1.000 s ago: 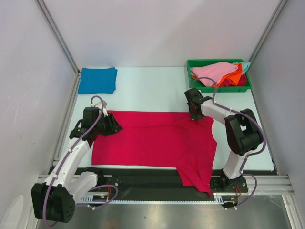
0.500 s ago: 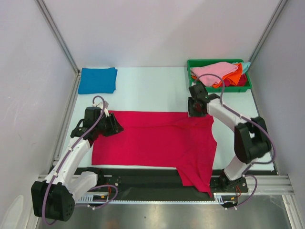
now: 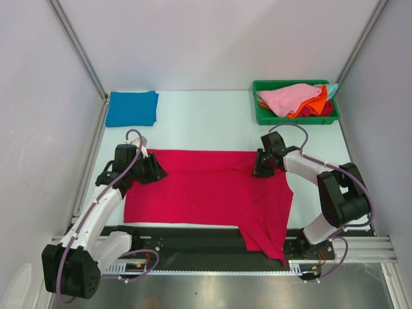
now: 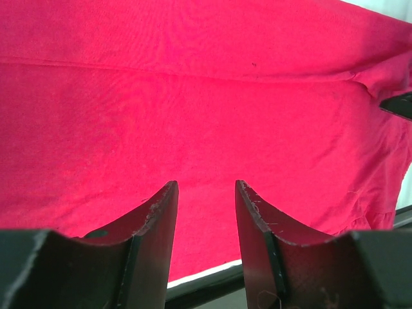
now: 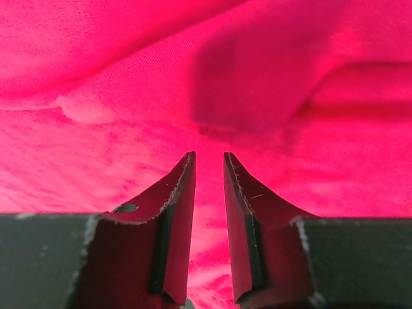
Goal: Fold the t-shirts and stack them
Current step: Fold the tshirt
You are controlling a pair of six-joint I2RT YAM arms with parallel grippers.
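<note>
Bench [image 3: 206, 122], pale, flat: one.

Crimson cloth t-shirt [image 3: 212, 190]: one, spread flat mid-bench, near right corner hanging over the front edge.

Green plastic bin [image 3: 293, 120]: one, far right corner. It holds a heap of pink [image 3: 290, 98], orange [image 3: 317, 103] and light blue [image 3: 333, 89] t-shirts, one of each visible.

Blue t-shirt [image 3: 132, 108]: one, folded square, far left corner.

Grippers: two. Left gripper [image 3: 156, 170] at the crimson shirt's left far edge, jaws apart, nothing between. Right gripper [image 3: 257, 170] at its right far edge, jaws a little apart, nothing between.
</note>
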